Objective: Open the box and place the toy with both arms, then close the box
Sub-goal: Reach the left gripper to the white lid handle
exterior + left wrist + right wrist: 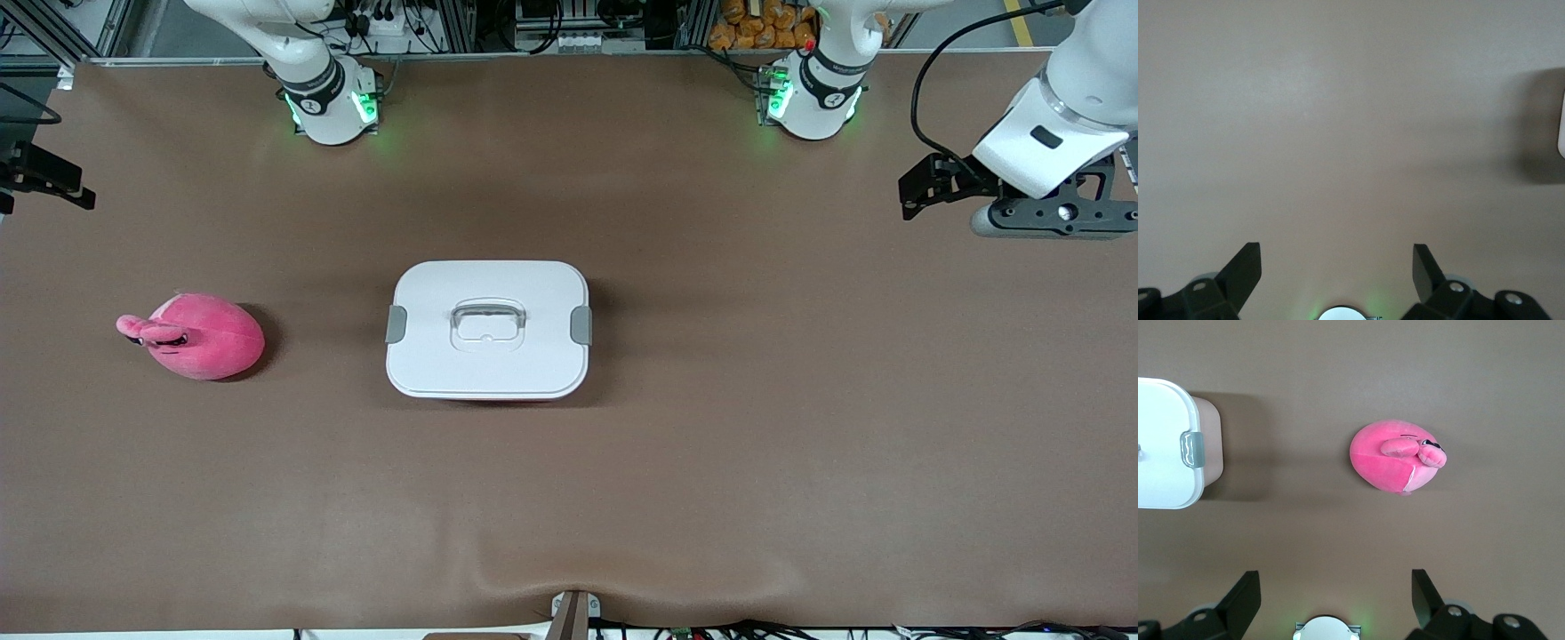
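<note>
From the high front camera we see the box (487, 329) near the middle of the brown table (711, 462), its white lid (524, 360) on and a grey clip (581, 324) at each short side, the clear handle (487, 317) lying in its recess. The toy (203, 336) — a hot-pink plush — lies on the table toward the right arm's end, well apart from the box. The left gripper (925, 188) hangs above the table edge at the left arm's end, holding nothing; the right gripper (49, 178) shows only partly at the other end. In the left wrist view we find the left gripper (1337, 267) with its fingers (1245, 270) spread wide over bare table, a sliver of the box (1561, 127) at the frame's edge. In the right wrist view the right gripper (1335, 587) — fingers (1243, 592) likewise wide apart and empty — hovers over the table, with the toy (1395, 457) and one clipped end of the box (1168, 450) lying below it.
</note>
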Motion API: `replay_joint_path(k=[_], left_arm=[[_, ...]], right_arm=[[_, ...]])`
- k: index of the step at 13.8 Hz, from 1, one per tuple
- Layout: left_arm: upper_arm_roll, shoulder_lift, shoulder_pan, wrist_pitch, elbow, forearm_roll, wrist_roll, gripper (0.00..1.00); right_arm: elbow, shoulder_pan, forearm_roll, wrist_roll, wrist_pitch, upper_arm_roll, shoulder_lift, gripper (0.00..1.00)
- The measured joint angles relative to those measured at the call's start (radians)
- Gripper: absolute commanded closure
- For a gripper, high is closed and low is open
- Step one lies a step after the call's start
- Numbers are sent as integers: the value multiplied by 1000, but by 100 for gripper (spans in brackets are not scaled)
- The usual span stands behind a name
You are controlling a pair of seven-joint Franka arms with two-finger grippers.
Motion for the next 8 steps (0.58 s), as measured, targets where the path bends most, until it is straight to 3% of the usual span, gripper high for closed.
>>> replay_joint_path(k=[8], left_arm=[[5,0,18,-2,-7,-28,1,0]], right_arm=[[0,-1,1,0,1,-1,0,0]])
